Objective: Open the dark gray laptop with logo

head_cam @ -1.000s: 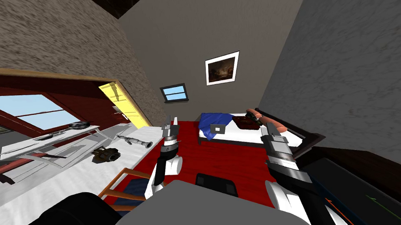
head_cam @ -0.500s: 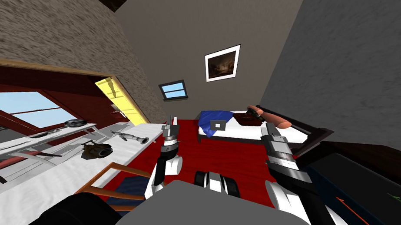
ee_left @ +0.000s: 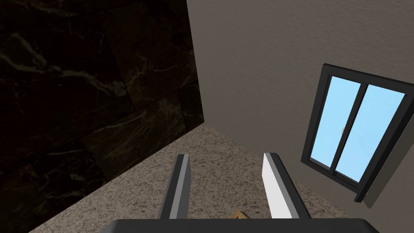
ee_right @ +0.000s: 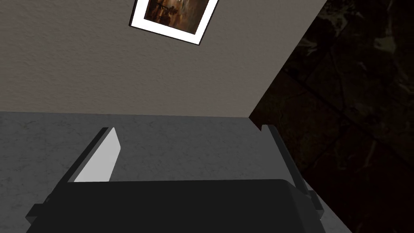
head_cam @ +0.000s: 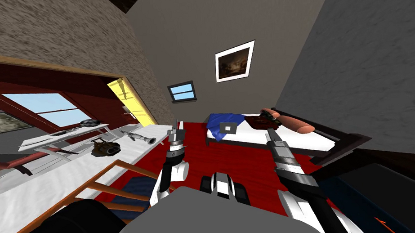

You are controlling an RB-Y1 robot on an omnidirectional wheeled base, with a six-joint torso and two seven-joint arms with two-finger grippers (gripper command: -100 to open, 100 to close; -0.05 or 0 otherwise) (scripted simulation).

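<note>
The dark grey laptop (head_cam: 227, 128) with a pale square logo lies on the blue blanket (head_cam: 220, 123) at the foot of the white bed (head_cam: 266, 138), far ahead across the red floor. Both arms are raised in front of my chest, well short of the bed. My left gripper (head_cam: 176, 125) points up, and in the left wrist view its fingers (ee_left: 226, 178) stand open with nothing between them. My right gripper (head_cam: 271, 133) is also lifted and open (ee_right: 190, 149), holding nothing.
A long white desk (head_cam: 48, 185) runs along the left, carrying a dark bag-like object (head_cam: 106, 148) and a grey tube (head_cam: 138, 136). A wooden chair (head_cam: 116, 190) with a blue seat stands close by my left side. A dark cabinet (head_cam: 387, 192) is at the right. A yellow door (head_cam: 127, 102) is beyond the desk.
The whole head view has shifted: I have moved, and the chair now looms larger at my left. My right forearm leans slightly more to the left. Both grippers stay open.
</note>
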